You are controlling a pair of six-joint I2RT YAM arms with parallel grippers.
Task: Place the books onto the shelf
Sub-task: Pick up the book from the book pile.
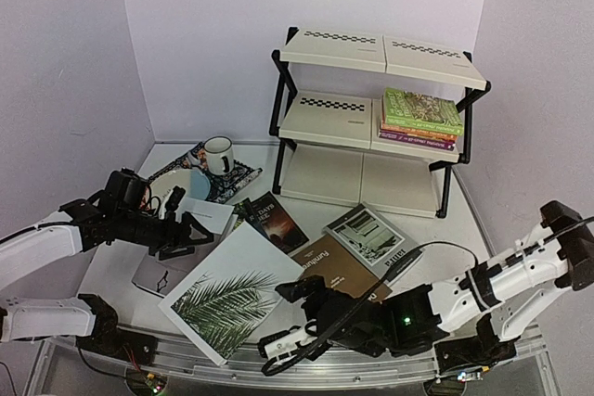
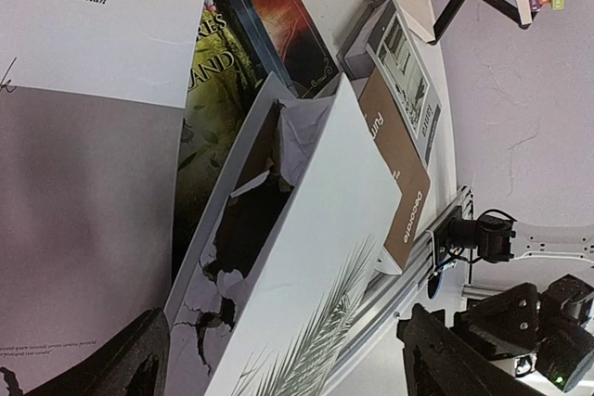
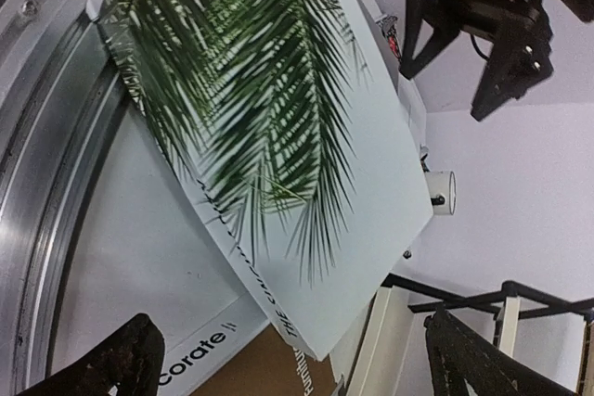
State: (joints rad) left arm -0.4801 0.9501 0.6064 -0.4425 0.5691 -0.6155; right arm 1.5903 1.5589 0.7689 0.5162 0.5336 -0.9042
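Observation:
A large white palm-leaf book (image 1: pixel 232 299) (image 2: pixel 316 275) (image 3: pixel 278 136) lies near the table's front edge, its right side resting on the brown "Decorate" book (image 1: pixel 334 271) (image 2: pixel 401 173) (image 3: pixel 269 373). Beside them lie a grey-white book (image 1: pixel 369 236) (image 2: pixel 404 67) and a dark novel (image 1: pixel 272 220) (image 2: pixel 269 6). Three books (image 1: pixel 419 118) are stacked on the middle tier of the shelf (image 1: pixel 329 118). My left gripper (image 1: pixel 193 232) (image 2: pixel 288 359) is open, just left of the palm-leaf book. My right gripper (image 1: pixel 288 315) (image 3: pixel 297 359) is open at that book's near right corner, holding nothing.
A white mug (image 1: pixel 219 155) and a pale blue dish (image 1: pixel 188 183) sit on a dark patterned placemat (image 1: pixel 243 176) at the back left. A grey-and-white portfolio book lies under the left arm. An aluminium rail (image 1: pixel 325 373) runs along the front edge.

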